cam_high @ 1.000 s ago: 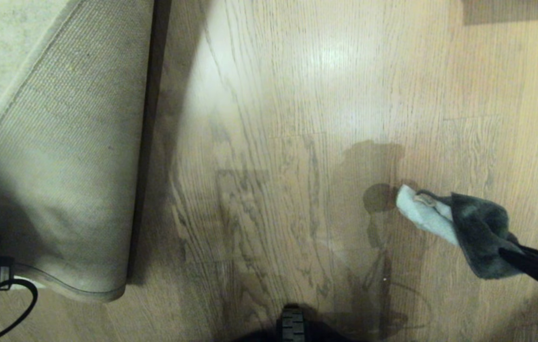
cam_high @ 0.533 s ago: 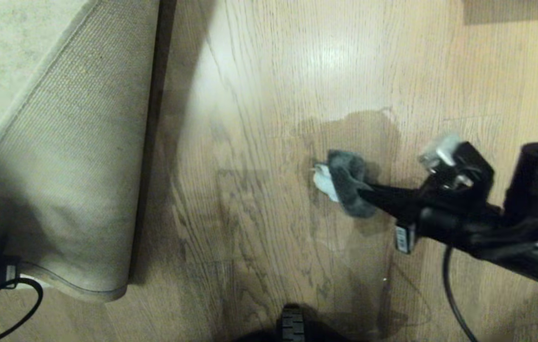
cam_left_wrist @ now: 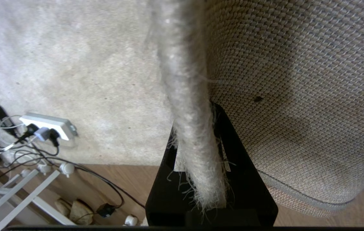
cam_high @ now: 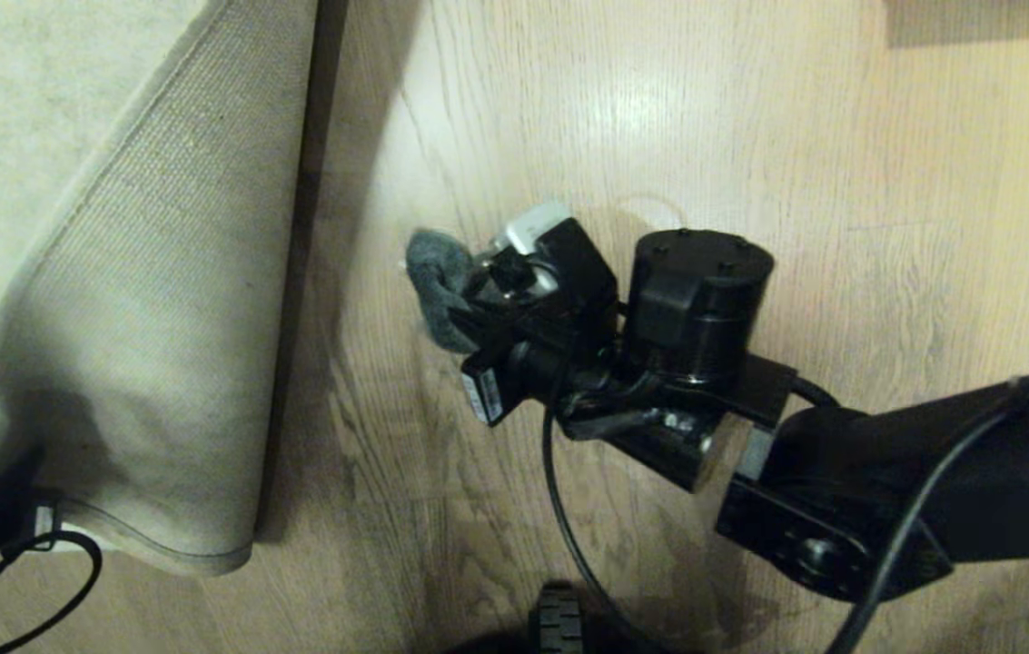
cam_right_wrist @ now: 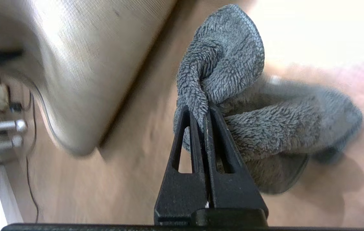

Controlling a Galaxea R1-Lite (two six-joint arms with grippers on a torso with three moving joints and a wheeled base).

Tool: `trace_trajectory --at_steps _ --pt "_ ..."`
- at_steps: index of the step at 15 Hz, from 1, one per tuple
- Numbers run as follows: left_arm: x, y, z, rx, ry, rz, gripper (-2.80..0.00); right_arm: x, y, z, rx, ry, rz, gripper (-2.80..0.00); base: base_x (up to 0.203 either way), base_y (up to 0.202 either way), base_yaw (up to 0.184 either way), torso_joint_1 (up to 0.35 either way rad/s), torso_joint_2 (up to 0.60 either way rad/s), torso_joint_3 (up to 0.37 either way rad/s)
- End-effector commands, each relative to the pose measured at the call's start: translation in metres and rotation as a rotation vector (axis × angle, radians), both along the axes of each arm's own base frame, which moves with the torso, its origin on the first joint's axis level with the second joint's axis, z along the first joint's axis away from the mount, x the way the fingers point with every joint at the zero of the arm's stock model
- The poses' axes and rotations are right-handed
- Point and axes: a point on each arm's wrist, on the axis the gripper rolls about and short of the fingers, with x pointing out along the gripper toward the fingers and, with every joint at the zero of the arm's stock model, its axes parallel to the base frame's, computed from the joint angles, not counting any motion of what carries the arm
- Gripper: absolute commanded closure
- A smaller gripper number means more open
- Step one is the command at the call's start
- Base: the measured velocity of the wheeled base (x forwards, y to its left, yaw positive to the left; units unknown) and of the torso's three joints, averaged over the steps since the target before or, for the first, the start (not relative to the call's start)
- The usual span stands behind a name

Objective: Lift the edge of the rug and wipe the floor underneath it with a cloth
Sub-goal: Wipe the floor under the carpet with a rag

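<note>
Clamped tight on a fold of the small fluffy dark grey-teal cloth (cam_right_wrist: 230,96), the right gripper (cam_right_wrist: 205,112) has its two black fingers pressed together with the rag bunched between their tips. In the head view this right gripper (cam_high: 469,313) reaches in from the right on a bulky black arm, and the cloth (cam_high: 437,282) hangs at its tip over the light brown wood-plank floor (cam_high: 841,182), just beside the dark shadow line under the lifted rug. Whether the cloth touches the planks cannot be told from these views.

On the left, the pale grey-beige short-pile rug is folded up so that its coarse tan woven backing (cam_high: 151,345) faces the head camera, and the thin bound rug edge (cam_high: 160,545) curves along the lower side of the raised flap. In the left wrist view the left gripper (cam_left_wrist: 198,154) is closed on the rug edge (cam_left_wrist: 188,96), the fuzzy pile border running straight between its black fingers, with the woven backing (cam_left_wrist: 297,80) on one side and the rug's pale top on the other.

On the rug's pale top lies a white power strip (cam_left_wrist: 47,125) with plugs, and beyond it a tangle of black cables (cam_left_wrist: 88,173) on the wood.
</note>
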Motion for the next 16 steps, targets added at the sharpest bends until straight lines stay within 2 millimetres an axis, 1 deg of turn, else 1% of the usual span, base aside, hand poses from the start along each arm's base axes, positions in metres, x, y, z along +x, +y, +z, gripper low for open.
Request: trace_trajectory --at_steps 1,2,4,5,7,9,10,11,14,15,16 --pt "0.003 -0.002 0.000 0.010 -0.014 -0.020 0.00 0.006 0.035 -0.015 0.004 -0.002 0.026 0.00 0.000 0.000 0.000 0.000 0.00 0.000" --pt "0.004 -0.003 0.000 0.009 -0.012 -0.025 0.00 0.007 0.046 -0.018 0.011 -0.004 0.036 0.00 0.000 0.000 0.000 0.000 0.00 0.000" --pt "0.005 -0.004 -0.001 0.007 -0.008 -0.028 0.00 0.012 0.069 -0.034 0.008 0.002 0.052 0.00 0.000 0.000 0.000 0.000 0.00 0.000" --pt "0.005 -0.004 -0.001 0.009 -0.008 -0.028 0.00 0.017 0.079 -0.039 0.023 0.004 0.056 0.00 0.000 0.000 0.000 0.000 0.00 0.000" --pt "0.005 -0.004 -0.001 0.010 -0.007 -0.023 0.00 0.029 0.098 -0.045 0.068 -0.001 0.057 0.00 0.000 0.000 0.000 0.000 0.00 0.000" --pt "0.005 -0.003 -0.002 0.008 -0.003 -0.010 0.00 0.048 0.107 -0.056 0.092 -0.008 0.035 0.00 0.000 0.000 0.000 0.000 0.00 0.000" --pt "0.005 -0.003 -0.002 0.008 -0.003 -0.010 0.00 0.061 0.104 -0.061 0.095 -0.010 0.009 0.00 0.000 0.000 0.000 0.000 0.00 0.000" --pt "0.005 -0.003 -0.002 0.008 -0.003 -0.010 0.00 0.069 0.101 -0.063 0.100 -0.014 -0.008 0.00 0.000 0.000 0.000 0.000 0.00 0.000" --pt "0.005 -0.003 -0.002 0.009 -0.001 -0.008 0.00 0.102 0.081 -0.069 0.127 -0.039 -0.081 0.00 0.000 0.000 0.000 0.000 0.00 0.000" --pt "0.005 -0.003 -0.002 0.008 0.001 -0.008 0.00 0.114 0.072 -0.070 0.135 -0.047 -0.109 0.00 0.000 0.000 0.000 0.000 0.00 0.000" --pt "0.006 -0.003 -0.002 0.008 0.001 -0.010 0.00 0.124 0.065 -0.066 0.155 -0.065 -0.130 0.00 0.000 0.000 0.000 0.000 0.00 0.000"
